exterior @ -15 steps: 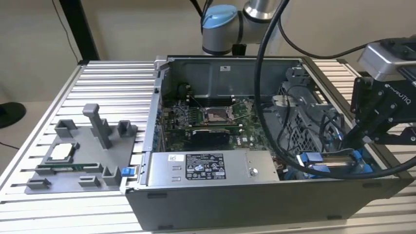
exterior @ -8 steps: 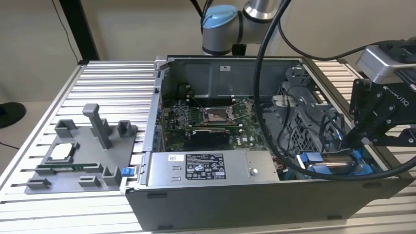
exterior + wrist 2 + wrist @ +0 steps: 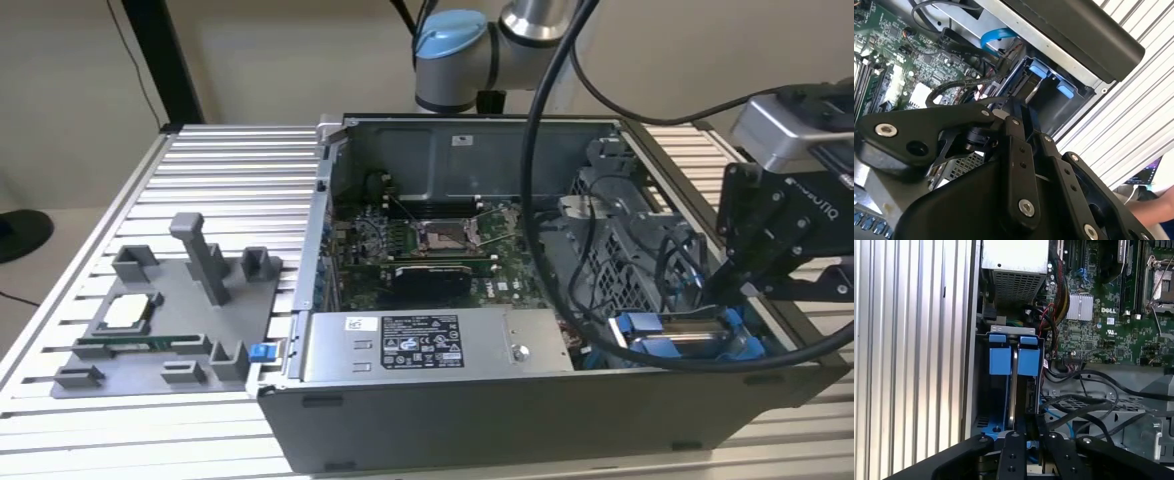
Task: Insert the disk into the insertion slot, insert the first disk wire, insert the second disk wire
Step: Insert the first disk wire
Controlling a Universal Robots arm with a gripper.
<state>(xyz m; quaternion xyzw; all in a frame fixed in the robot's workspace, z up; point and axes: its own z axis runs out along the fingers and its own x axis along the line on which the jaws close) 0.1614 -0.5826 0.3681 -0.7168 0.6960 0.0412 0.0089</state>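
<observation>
Low in case corner, closed, empty gripper (image 3: 1022, 429) beside disk (image 3: 1013, 385), edge-on inside slot (image 3: 1013, 329). Step: disk insertion, seemingly near seated. Next likely needs straight push, square to slot, clear of cables (image 3: 1079, 406).

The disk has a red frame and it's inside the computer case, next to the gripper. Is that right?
Not quite. The frame is blue, not red. The first wrist view shows the disk in its blue frame inside the case, next to the gripper.
</observation>
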